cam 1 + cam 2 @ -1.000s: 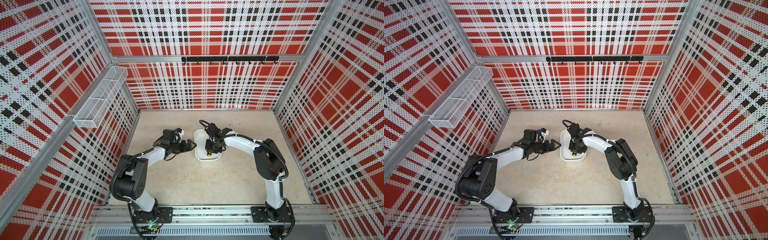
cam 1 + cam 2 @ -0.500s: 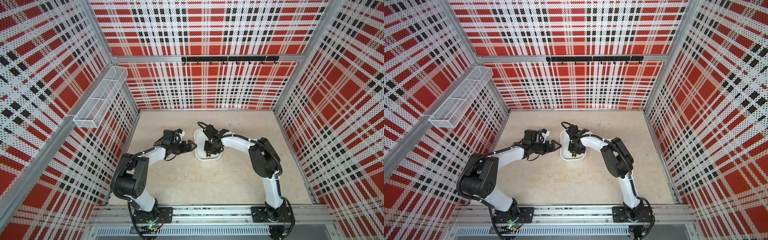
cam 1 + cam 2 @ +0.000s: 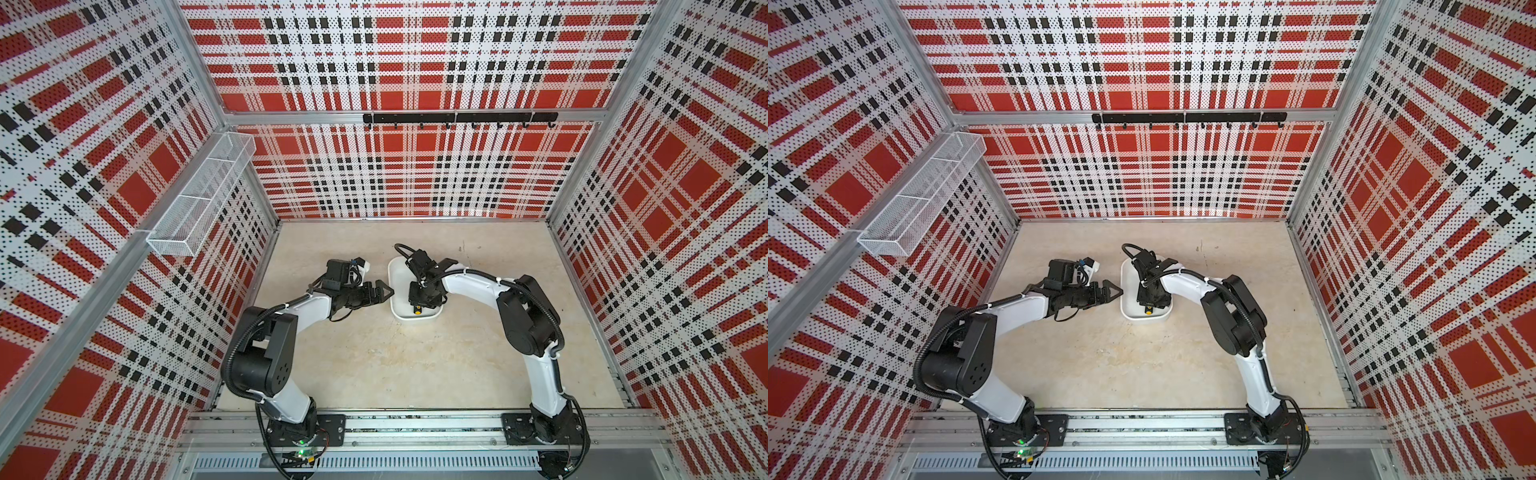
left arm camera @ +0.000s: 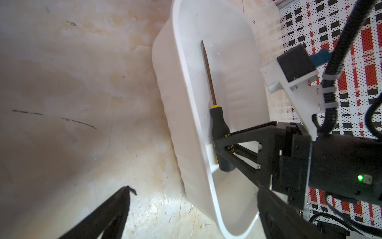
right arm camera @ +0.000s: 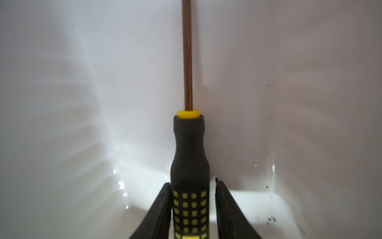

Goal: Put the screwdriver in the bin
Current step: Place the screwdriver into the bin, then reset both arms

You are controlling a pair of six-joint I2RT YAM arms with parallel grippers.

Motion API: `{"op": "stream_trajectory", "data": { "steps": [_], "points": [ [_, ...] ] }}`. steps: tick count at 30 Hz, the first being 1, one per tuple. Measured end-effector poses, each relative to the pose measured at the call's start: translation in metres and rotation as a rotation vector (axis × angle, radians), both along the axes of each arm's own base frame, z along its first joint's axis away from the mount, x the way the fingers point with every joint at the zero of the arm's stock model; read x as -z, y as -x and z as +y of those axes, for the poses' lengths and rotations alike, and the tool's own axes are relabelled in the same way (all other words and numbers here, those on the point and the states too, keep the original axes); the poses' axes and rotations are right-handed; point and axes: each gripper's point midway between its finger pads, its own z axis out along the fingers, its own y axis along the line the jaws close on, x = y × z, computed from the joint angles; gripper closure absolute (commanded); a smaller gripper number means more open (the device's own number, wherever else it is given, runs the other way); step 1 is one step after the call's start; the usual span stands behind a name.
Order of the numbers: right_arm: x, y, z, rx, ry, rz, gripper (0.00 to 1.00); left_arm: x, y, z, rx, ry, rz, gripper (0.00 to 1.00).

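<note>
The screwdriver, black-handled with yellow dots and a thin brownish shaft, lies along the floor of the white bin beside its long wall. In both top views only its yellow butt peeks out under the right wrist, inside the bin. My right gripper straddles the handle. One finger touches it and a thin gap shows at the other. My left gripper stands open and empty just outside the bin's long side.
A white wire mesh basket hangs on the left wall. A black hook rail runs along the back wall. Plaid perforated walls close in the beige table on three sides.
The right arm has drawn in a little over the bin. Its jaws have eased apart from the screwdriver handle. The left arm has barely moved.
</note>
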Motion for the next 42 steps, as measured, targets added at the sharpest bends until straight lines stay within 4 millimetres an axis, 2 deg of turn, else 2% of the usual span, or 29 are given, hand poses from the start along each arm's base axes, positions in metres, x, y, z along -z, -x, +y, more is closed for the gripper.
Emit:
{"op": "stream_trajectory", "data": {
  "steps": [7, 16, 22, 27, 31, 34, 37, 42],
  "points": [
    [-0.008, 0.001, 0.000, -0.015, -0.003, -0.020, 0.52, -0.010, 0.000, -0.001, 0.007, 0.013, -0.023, 0.02],
    [-0.040, -0.003, -0.002, -0.023, -0.020, -0.089, 0.47, -0.025, 0.000, -0.003, 0.013, 0.030, -0.063, 0.02],
    [-0.077, -0.006, -0.003, -0.057, -0.046, -0.172, 0.45, -0.036, -0.001, -0.002, 0.010, 0.036, -0.094, 0.02],
    [-0.114, 0.002, -0.010, -0.138, -0.071, -0.271, 0.42, -0.052, -0.006, 0.007, -0.022, 0.026, -0.149, 0.02],
    [-0.136, 0.006, -0.026, -0.205, -0.055, -0.355, 0.41, -0.073, -0.017, 0.025, -0.089, -0.009, -0.237, 0.02],
    [-0.147, 0.004, -0.049, -0.223, -0.013, -0.428, 0.41, -0.096, -0.025, 0.046, -0.161, -0.011, -0.337, 0.02],
    [-0.153, -0.001, -0.085, -0.201, 0.050, -0.503, 0.41, -0.112, -0.026, 0.073, -0.251, 0.002, -0.417, 0.02],
    [-0.163, -0.001, -0.155, -0.126, 0.174, -0.676, 0.41, -0.124, -0.026, 0.112, -0.380, -0.002, -0.500, 0.02]
  ]
}}
